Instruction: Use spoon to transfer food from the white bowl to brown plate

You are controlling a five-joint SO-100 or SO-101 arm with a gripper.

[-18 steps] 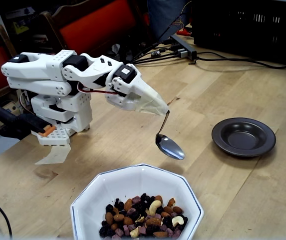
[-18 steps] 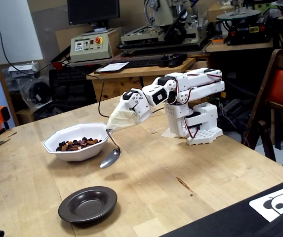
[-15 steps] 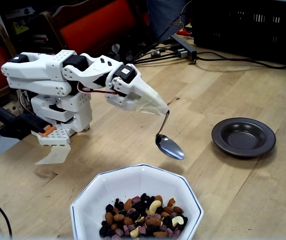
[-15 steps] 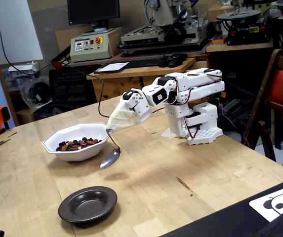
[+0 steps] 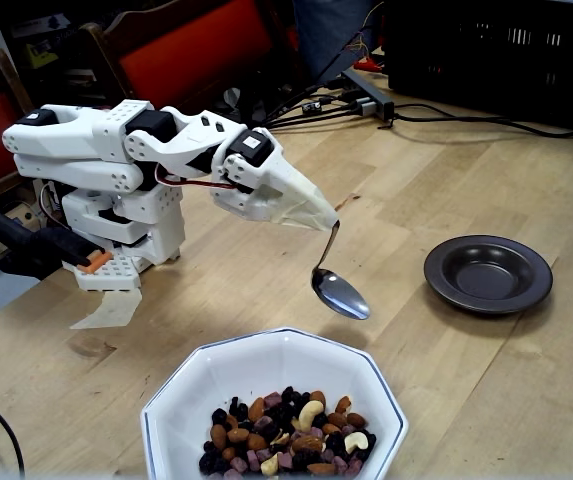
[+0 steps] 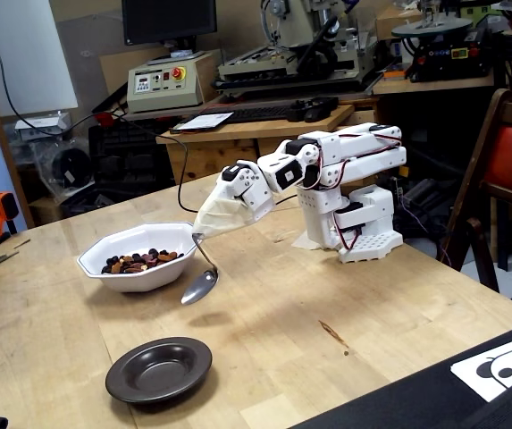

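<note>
spoon (image 5: 339, 292) hangs empty, taped into the gripper (image 5: 328, 218) — finger spread hidden, cannot tell | nothing has shifted in half a second | food (image 5: 288, 432) in white bowl (image 6: 130, 276) — brown plate (image 5: 487, 273) bare, scoop not begun

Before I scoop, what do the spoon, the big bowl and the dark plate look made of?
The shiny silver metal spoon looks like polished steel: it mirrors the light. The large white octagonal bowl seems to be glazed ceramic, smooth and glossy with a thin blue rim line. The small dark brown round plate has a soft sheen; glazed ceramic or plastic, I cannot tell.
</note>
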